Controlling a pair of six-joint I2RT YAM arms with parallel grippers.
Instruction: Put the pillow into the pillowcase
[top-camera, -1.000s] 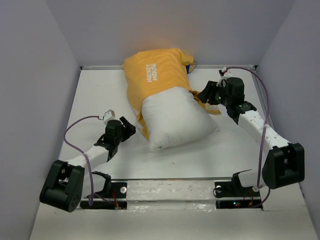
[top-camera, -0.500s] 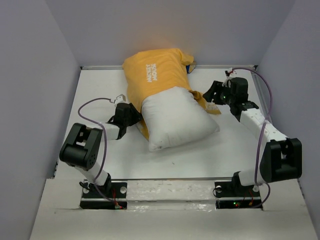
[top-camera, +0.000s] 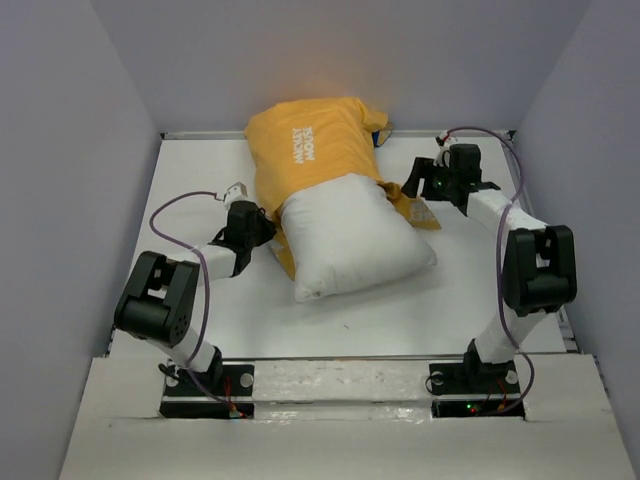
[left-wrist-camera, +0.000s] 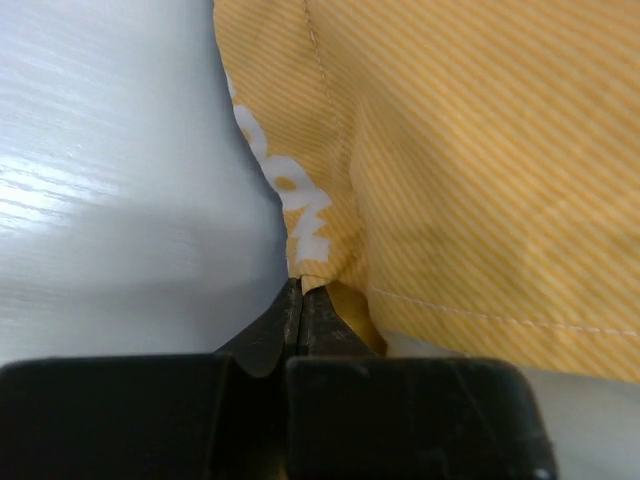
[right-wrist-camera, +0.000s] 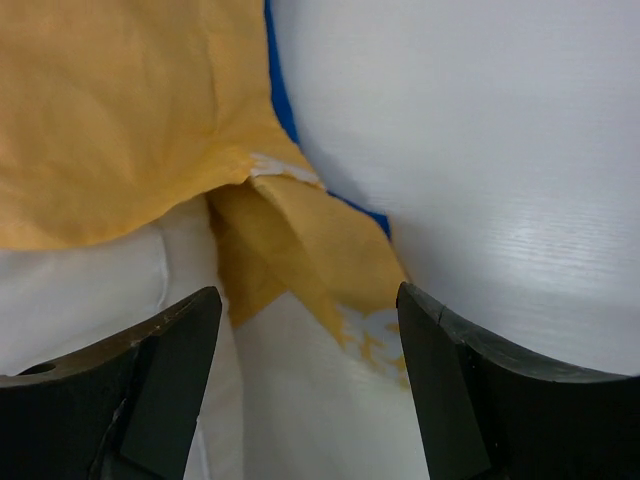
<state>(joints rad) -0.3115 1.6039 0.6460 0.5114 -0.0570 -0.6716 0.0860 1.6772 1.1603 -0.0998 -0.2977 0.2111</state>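
The white pillow (top-camera: 355, 240) lies mid-table with its far end inside the yellow pillowcase (top-camera: 310, 150), which reaches toward the back wall. My left gripper (top-camera: 262, 232) sits at the case's left hem. In the left wrist view its jaws (left-wrist-camera: 300, 287) are shut, with the fold of yellow striped pillowcase (left-wrist-camera: 480, 150) pinched at their tips. My right gripper (top-camera: 412, 186) is at the case's right side, open. In the right wrist view its fingers (right-wrist-camera: 310, 340) straddle a loose yellow flap, with pillowcase (right-wrist-camera: 110, 120) above and pillow (right-wrist-camera: 70, 290) at the left.
The white table (top-camera: 200, 180) is boxed in by grey walls at the left (top-camera: 60, 200), right (top-camera: 590, 150) and back. Purple cables loop off both arms. A blue edge of the case (right-wrist-camera: 280, 100) shows beside bare table (right-wrist-camera: 480, 150).
My left arm swung in from the near left to the pillowcase's left hem and its jaws shut there. My right gripper shifted a little toward the back and opened wider.
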